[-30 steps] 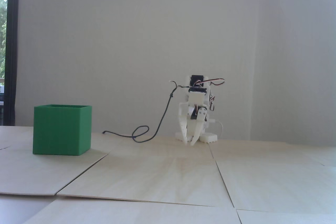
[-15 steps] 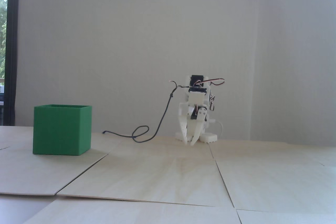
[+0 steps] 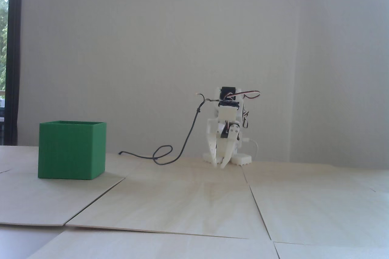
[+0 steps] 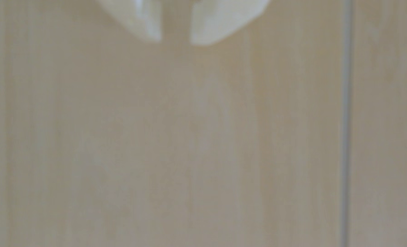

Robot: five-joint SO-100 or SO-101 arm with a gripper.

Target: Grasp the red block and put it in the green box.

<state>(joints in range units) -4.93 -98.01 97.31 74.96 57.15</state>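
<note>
Nearest the fixed camera lay pale wooden table panels (image 3: 194, 198), bare and crossed by thin seams. No red block showed on them, nor in the blurred wrist view, which held only wood grain, one seam (image 4: 346, 123) and two white fingertips (image 4: 147, 23) at the top edge.

Farther back, at the left of the fixed view, the green box (image 3: 72, 150) stood upright on the table, open at the top. Its inside could not be seen from this low angle, so the block may have been in there; that was a guess.

Farthest back, against the white wall, the small white arm was folded low over its base. The gripper (image 3: 219, 165) pointed down near the table, well apart from the box, its fingers slightly apart with nothing between them. A black cable (image 3: 170, 157) looped beside it.

Across the last second nothing moved. The arm looked parked, suggesting the task was either finished or not begun.
</note>
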